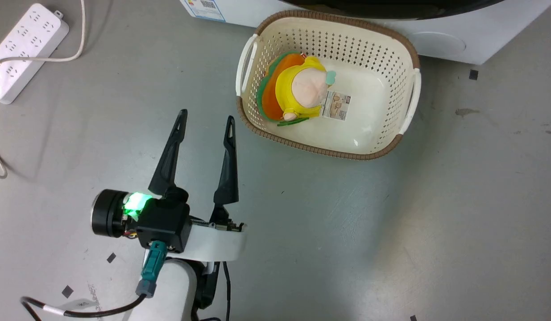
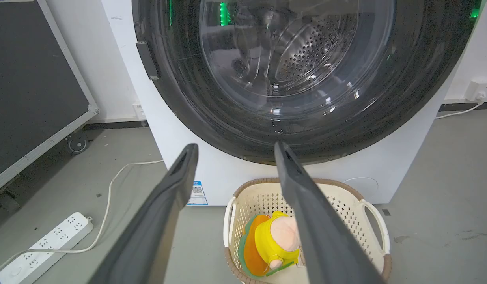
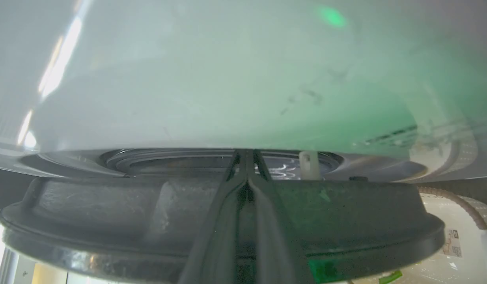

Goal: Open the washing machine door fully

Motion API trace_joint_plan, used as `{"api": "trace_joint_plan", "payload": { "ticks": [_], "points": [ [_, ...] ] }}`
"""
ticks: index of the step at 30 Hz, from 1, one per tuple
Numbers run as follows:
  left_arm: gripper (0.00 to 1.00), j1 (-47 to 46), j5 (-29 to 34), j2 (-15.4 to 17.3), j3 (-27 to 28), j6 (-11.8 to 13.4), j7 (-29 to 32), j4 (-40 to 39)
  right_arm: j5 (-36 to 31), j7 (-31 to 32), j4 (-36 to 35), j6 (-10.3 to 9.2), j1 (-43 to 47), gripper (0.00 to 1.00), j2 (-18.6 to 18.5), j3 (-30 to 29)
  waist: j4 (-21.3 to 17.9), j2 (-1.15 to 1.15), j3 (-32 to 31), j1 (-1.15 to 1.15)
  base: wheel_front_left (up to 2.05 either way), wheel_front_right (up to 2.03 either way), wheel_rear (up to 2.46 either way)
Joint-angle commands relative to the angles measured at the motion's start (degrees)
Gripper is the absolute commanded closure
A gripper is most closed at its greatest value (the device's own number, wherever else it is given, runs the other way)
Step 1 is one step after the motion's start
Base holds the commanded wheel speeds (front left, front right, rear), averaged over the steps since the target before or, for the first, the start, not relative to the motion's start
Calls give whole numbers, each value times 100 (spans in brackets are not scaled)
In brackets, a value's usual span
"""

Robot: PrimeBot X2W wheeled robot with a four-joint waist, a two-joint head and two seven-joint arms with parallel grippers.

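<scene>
Washing machine door (image 2: 298, 75) stands slightly ajar, glass facing out above the basket (image 2: 347, 203).
Left hand (image 2: 235, 146) has fingers apart; right hand (image 3: 246, 153) has fingers together across the door's rim.

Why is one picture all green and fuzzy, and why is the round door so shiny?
Right wrist view: the washing machine sits too close, so it blurs, and a green light tints it. Left wrist view: the glossy washing machine door mirrors green lights and bright spots. Head view: sharp, with soft shadow on the floor by the basket.
</scene>
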Motion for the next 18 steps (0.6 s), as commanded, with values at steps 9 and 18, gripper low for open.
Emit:
{"api": "trace_joint_plan", "payload": {
  "ticks": [9,18],
  "points": [
    [0,-60,-25,40,-63,60,-121,52,340,616,332,-1,267,100,-3,-36,-49,0,-344,-1,0,0,0],
    [0,670,-55,122,-138,-42,-121,358,708,1252,-495,-1,2443,100,708,-15,-244,0,-1609,-1,0,0,0]
  ]
}}
